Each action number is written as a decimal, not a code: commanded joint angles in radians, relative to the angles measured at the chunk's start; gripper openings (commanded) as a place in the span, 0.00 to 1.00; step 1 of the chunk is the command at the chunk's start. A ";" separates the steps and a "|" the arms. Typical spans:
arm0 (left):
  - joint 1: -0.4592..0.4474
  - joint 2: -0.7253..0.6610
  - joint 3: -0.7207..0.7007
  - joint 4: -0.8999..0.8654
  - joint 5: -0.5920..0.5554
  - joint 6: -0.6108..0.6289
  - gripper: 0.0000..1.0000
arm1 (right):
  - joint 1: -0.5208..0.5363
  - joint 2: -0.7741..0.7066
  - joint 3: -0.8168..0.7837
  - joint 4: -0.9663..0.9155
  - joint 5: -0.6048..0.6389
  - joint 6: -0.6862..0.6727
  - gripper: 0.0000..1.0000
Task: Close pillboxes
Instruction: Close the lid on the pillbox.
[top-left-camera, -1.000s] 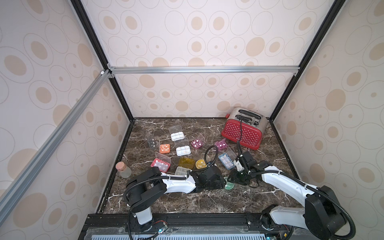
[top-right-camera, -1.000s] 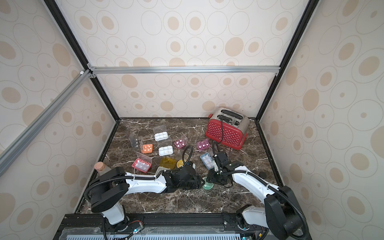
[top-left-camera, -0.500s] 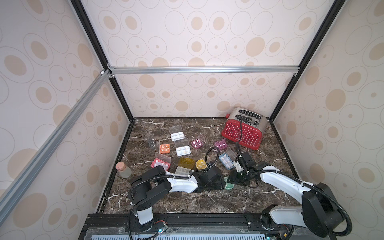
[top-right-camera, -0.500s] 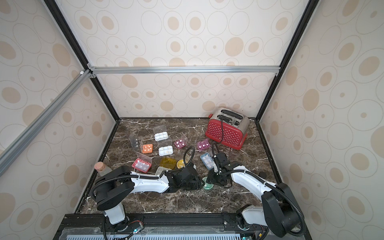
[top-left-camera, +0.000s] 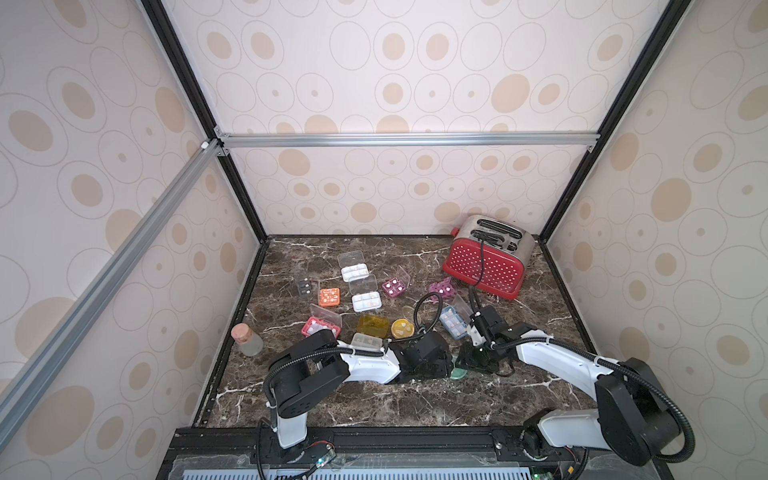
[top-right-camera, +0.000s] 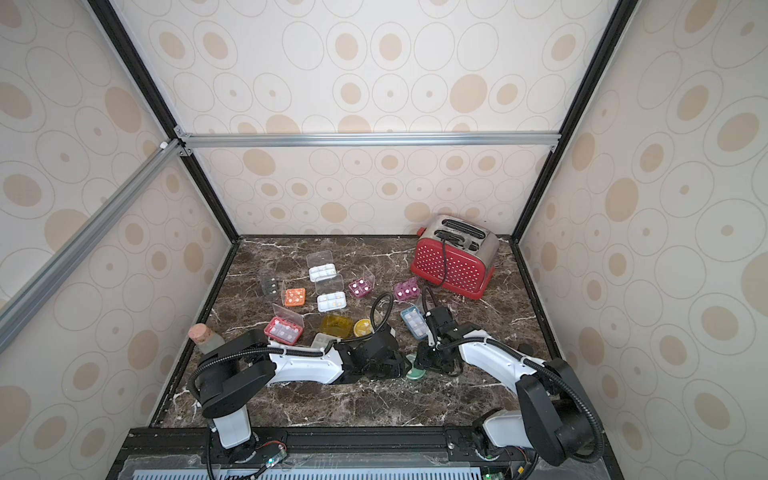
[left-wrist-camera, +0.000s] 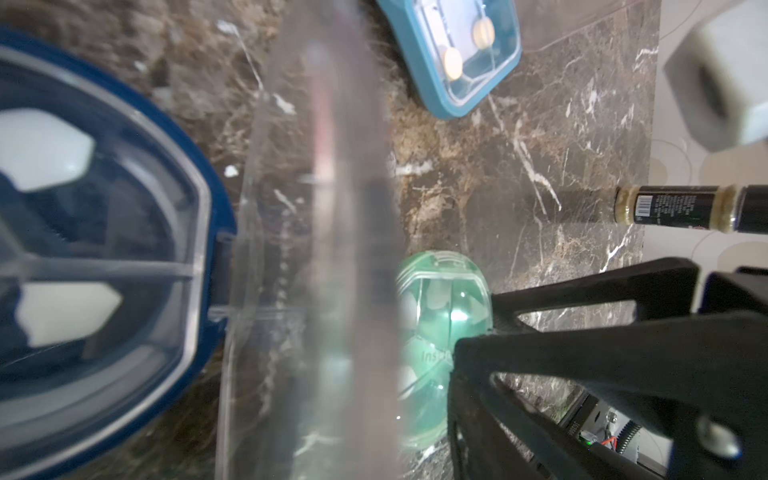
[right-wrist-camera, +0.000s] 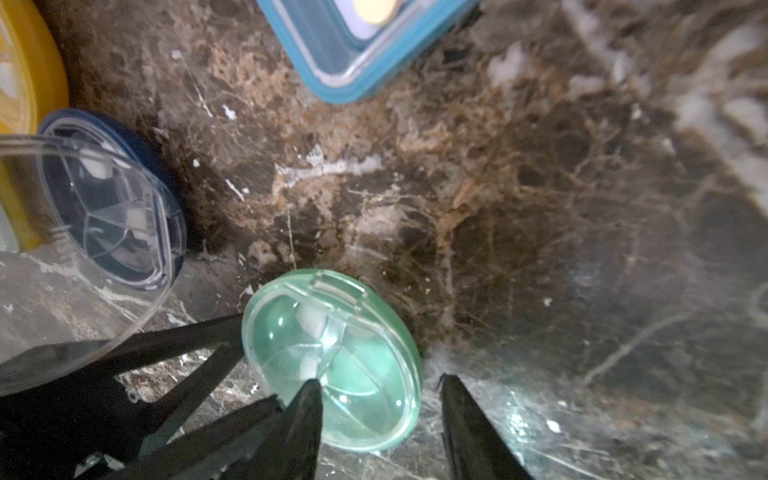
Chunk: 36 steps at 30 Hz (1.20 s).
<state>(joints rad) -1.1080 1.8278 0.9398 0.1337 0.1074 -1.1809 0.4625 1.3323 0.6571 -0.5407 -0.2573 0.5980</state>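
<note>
Lower centre in a top view, the right gripper (right-wrist-camera: 379, 382) stands parted, one tip on the green pillbox (top-left-camera: 460, 372); left gripper (top-left-camera: 446, 365), can't tell its gap.

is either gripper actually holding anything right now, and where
The right gripper holds nothing: open, one fingertip on the lid of the green pillbox, the other beside it. The left gripper: cannot tell.

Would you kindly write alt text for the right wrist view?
A green round pillbox with a shut clear lid lies on the brown marble tabletop, one fingertip of the open right gripper over it. A navy round pillbox nearby stands open.
</note>
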 joint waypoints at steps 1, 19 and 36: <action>0.002 0.040 0.022 -0.015 -0.002 0.000 0.48 | -0.001 0.011 -0.008 -0.015 0.018 0.003 0.49; 0.006 0.073 0.050 -0.073 0.027 0.008 0.43 | 0.007 0.059 -0.011 -0.005 0.022 0.005 0.45; 0.006 0.038 0.010 -0.032 0.045 0.009 0.47 | 0.010 0.033 0.027 -0.056 0.039 0.006 0.44</action>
<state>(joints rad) -1.0939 1.8622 0.9741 0.1394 0.1432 -1.1812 0.4633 1.3598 0.6788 -0.5514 -0.2611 0.5983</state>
